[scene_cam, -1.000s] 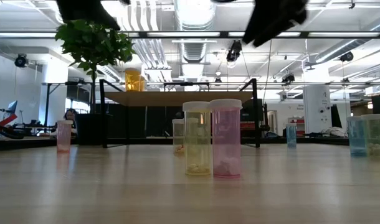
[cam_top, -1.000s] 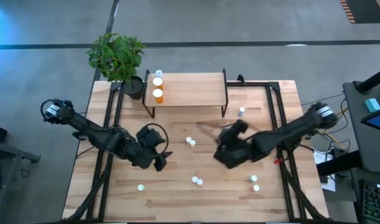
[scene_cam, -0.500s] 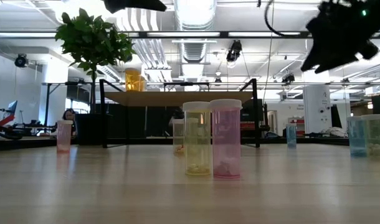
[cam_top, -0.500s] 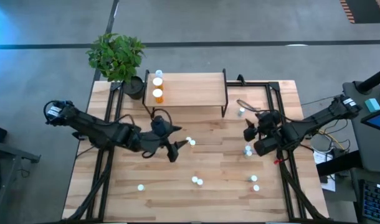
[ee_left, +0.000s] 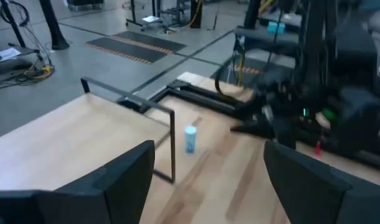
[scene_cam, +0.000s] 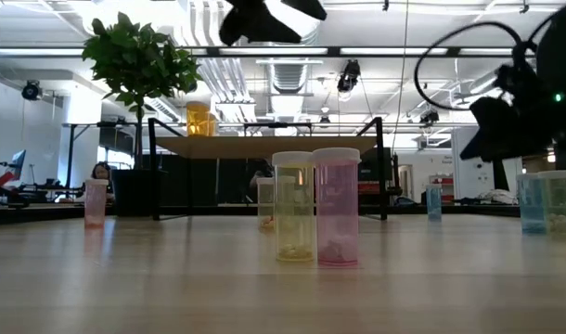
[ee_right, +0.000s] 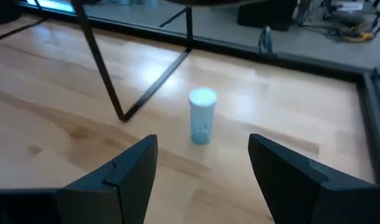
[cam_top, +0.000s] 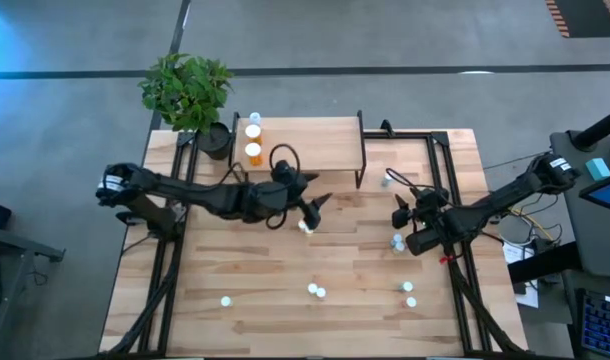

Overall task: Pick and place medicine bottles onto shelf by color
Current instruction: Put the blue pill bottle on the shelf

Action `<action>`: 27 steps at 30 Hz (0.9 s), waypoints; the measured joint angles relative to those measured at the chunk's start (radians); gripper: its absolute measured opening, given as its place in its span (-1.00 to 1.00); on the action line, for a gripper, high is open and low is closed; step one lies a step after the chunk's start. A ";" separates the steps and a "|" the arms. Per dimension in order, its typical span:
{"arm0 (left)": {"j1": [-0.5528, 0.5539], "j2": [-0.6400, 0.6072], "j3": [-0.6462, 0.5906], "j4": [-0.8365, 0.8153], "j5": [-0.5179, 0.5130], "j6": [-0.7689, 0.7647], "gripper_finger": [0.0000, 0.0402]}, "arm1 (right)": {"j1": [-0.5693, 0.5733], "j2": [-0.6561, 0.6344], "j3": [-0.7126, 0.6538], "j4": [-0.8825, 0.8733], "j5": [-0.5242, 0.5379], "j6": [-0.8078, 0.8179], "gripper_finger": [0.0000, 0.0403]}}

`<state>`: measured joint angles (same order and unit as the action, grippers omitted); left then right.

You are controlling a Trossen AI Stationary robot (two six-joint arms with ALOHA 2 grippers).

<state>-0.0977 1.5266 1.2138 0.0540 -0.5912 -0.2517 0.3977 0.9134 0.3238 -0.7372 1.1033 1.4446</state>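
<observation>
Pale butcher-block planks make up the worktop (cam_top: 285,270), smooth and striped lengthwise, with grey concrete floor all round it. At its far edge we see the shelf (cam_top: 305,143), a flat light-wood board on thin black rod legs. Two orange bottles (cam_top: 253,141) with round white caps stand on the shelf's left end, and a leafy potted plant (cam_top: 188,92) sits at the worktop's far left corner.

We count more small capped cylinders scattered on the planks: a yellow bottle (scene_cam: 293,206) and a pink bottle (scene_cam: 336,206) touching side by side near the front edge, translucent with pills at the bottom; a second pink one (scene_cam: 96,202) toward the front left corner; two more by the front right.

Our left gripper (cam_top: 313,208) hangs above the planks just in front of the shelf's middle, its dark wedge fingers (ee_left: 118,177) spread apart and holding nothing. A white-capped bottle (cam_top: 305,227) stands just beside it.

Our right gripper (cam_top: 401,213) hovers toward the right edge, fingers (ee_right: 131,171) likewise spread and empty. Beyond them a teal bottle (ee_right: 202,116) stands upright beside the shelf's right front leg (ee_right: 101,68), its body frosted and its cap rounded.
</observation>
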 joint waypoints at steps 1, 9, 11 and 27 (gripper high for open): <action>0.014 0.011 0.010 0.012 0.002 0.003 0.41 | -0.007 0.000 -0.025 0.033 0.001 0.001 0.20; 0.148 0.037 0.095 0.022 0.021 0.038 0.41 | -0.090 -0.001 -0.223 0.454 -0.002 -0.192 0.20; 0.172 0.037 0.111 0.022 0.034 0.051 0.41 | -0.117 -0.001 -0.261 0.622 -0.044 -0.320 0.20; 0.318 0.035 0.150 0.018 0.198 0.313 0.41 | -0.656 0.042 -0.313 1.108 -0.572 -0.927 0.20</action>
<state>0.2208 1.5617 1.3636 0.0716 -0.3930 0.0616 -0.2578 0.9549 0.0109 0.3710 0.5317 0.5176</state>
